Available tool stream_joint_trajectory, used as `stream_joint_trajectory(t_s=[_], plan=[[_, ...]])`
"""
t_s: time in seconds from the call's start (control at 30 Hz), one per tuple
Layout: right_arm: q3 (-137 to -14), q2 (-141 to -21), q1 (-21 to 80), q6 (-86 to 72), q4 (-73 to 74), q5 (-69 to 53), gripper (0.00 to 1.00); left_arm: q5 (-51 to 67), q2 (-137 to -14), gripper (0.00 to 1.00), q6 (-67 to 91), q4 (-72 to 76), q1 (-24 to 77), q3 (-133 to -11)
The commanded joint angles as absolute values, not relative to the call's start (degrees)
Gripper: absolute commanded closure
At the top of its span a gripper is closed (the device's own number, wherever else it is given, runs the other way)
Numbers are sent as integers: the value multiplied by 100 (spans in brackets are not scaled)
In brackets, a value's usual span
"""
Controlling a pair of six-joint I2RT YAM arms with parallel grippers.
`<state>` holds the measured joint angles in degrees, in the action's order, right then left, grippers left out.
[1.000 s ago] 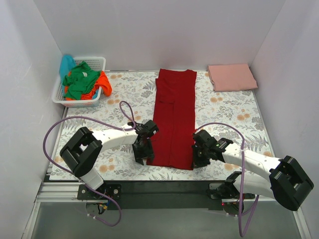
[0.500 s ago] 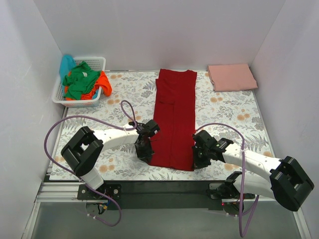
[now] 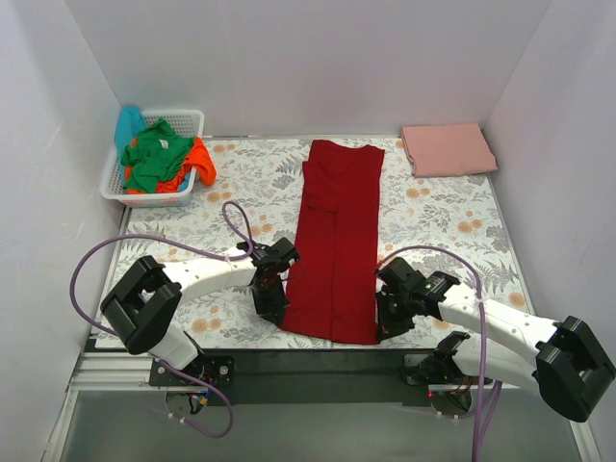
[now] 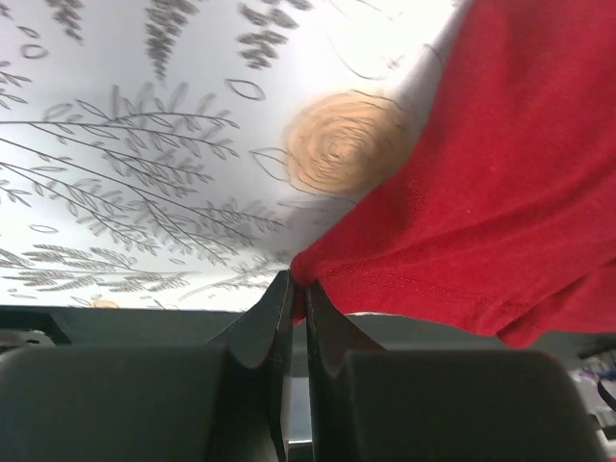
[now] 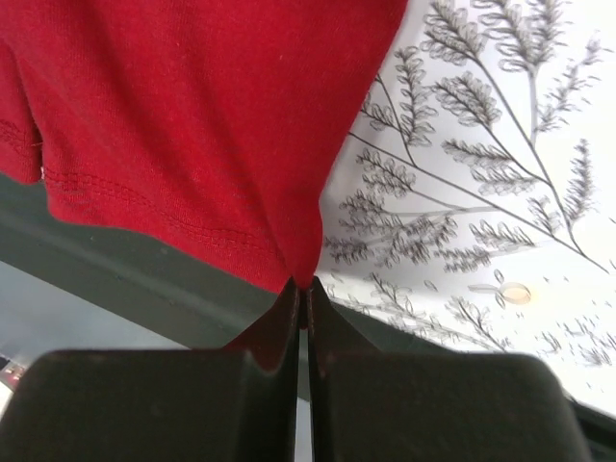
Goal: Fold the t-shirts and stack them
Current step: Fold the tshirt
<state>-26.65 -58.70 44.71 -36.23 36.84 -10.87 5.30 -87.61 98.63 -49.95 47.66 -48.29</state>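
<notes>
Progress: salmon pink t-shirt (image 3: 448, 149) lies folded far right of the dark red t-shirt (image 3: 337, 241), whose near corners my left gripper (image 4: 298, 289) and right gripper (image 5: 303, 287) each pinch tight. Far left of it, crumpled t-shirts (image 3: 159, 162) in the white basket (image 3: 154, 198) await folding.

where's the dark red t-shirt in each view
Top external: dark red t-shirt, a long strip at centre, far to near.
Left wrist: dark red t-shirt fills the right side, hem corner in the left pincer.
Right wrist: dark red t-shirt fills the upper left, hem corner in the right pincer.
Shared landmark: the leaf-print table cover.
</notes>
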Motion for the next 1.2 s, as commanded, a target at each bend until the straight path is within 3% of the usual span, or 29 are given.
stream_joint_trajectory(t_s=[0.0, 0.2, 0.5, 0.8, 1.17], plan=[[-3170, -5853, 4483, -3577, 4280, -836, 99, 615, -8543, 100, 9844, -5203, 4764, -5193], [-4173, -6415, 4053, -3165, 4351, -466, 99, 396, -9052, 100, 9616, -5291, 4632, -6537], [-6036, -7601, 2621, -1987, 4175, -35, 99, -175, -10309, 100, 8808, -5037, 3859, -8357], [-7022, -8753, 2118, -1486, 3455, -52, 99, -510, -11169, 100, 7990, -4087, 3296, -9026], [-7137, -9466, 2030, -1204, 3077, -88, 99, -650, -11768, 100, 7479, -3516, 3191, -9281]])
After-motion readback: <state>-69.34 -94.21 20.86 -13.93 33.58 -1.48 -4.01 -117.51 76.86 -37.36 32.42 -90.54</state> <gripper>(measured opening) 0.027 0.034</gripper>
